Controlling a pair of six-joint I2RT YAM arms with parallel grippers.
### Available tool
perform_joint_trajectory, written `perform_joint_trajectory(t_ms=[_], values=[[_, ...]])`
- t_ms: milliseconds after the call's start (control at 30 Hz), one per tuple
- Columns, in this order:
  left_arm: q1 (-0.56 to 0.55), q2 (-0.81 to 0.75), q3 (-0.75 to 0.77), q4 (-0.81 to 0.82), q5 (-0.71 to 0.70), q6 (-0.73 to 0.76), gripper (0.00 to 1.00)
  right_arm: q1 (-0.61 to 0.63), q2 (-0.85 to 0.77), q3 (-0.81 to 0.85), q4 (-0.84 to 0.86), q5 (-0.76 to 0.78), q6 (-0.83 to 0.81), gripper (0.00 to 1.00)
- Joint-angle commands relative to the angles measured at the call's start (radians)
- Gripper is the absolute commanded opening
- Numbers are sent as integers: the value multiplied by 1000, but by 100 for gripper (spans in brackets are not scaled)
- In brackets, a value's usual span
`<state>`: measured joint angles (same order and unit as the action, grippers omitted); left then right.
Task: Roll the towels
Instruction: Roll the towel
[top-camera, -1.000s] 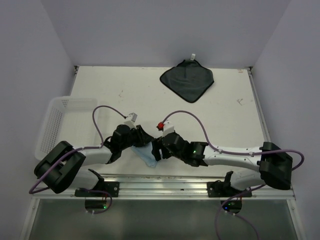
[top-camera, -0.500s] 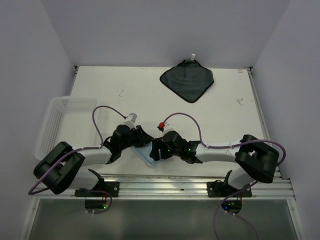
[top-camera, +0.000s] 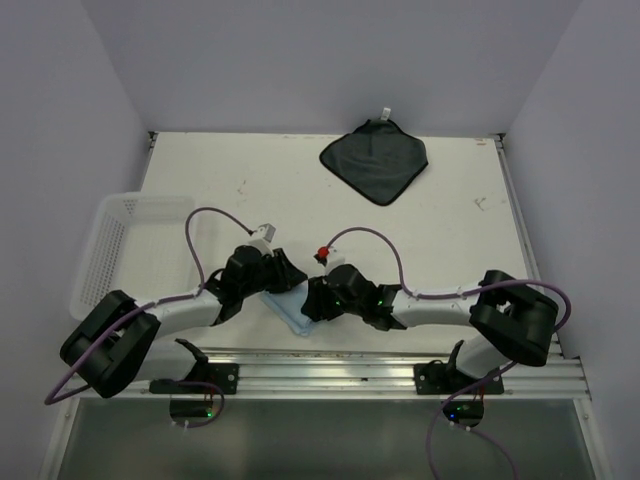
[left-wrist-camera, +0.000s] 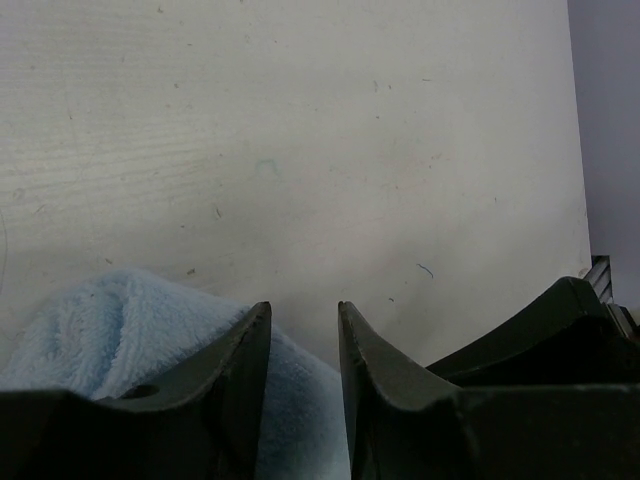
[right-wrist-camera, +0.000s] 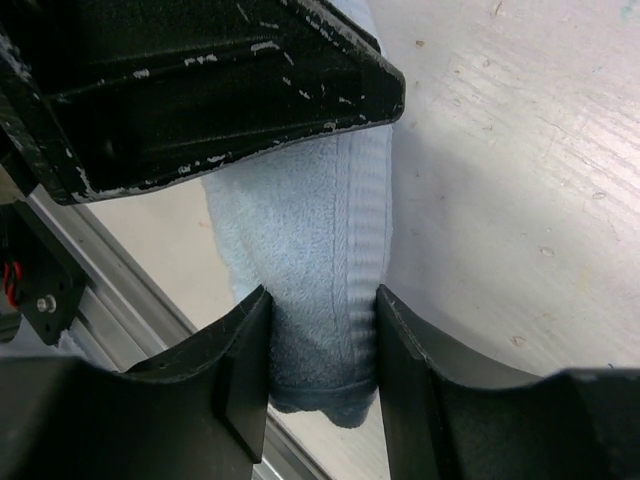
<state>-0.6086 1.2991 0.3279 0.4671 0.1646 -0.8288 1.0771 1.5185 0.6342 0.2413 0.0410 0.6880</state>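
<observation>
Since a second ago my right arm has raised its elbow near the right corner and pushed its wrist further left, and my left arm has sunk towards the near-left corner. On the table (top-camera: 300, 190), the mesh basket (top-camera: 110, 240) sits at the left edge and the dark towel (top-camera: 375, 160) lies flat at the middle of the far edge, untouched. The light blue towel (top-camera: 290, 308) is bunched at the middle of the near edge, between both wrists. My right gripper (right-wrist-camera: 322, 300) is clamped across its folded width. My left gripper (left-wrist-camera: 303, 320) shows a narrow gap with cloth at its base, and I cannot tell whether it pinches. I judge the towel light, soft and limp, so it should slump if freed. I'd hold it by the hemmed edge.
</observation>
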Motion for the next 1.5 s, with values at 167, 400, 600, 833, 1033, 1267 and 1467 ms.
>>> perform_joint_trajectory(t_ms=[167, 400, 600, 833, 1033, 1267, 1467], values=[[18, -49, 135, -188, -62, 82, 45, 104, 14, 2, -83, 261, -113, 38], [36, -99, 215, -300, -77, 112, 50, 191, 75, 48, -111, 443, -157, 35], [55, -158, 246, -381, -85, 132, 55, 242, 135, 102, -157, 651, -176, 35], [58, -196, 223, -392, -56, 120, 56, 303, 224, 206, -223, 815, -220, 37], [58, -166, 209, -364, -16, 100, 56, 342, 284, 271, -287, 875, -237, 41], [58, -173, 169, -298, 52, 45, 56, 374, 338, 352, -431, 953, -223, 43], [58, -178, 120, -269, 72, 30, 56, 411, 413, 430, -494, 988, -239, 43]])
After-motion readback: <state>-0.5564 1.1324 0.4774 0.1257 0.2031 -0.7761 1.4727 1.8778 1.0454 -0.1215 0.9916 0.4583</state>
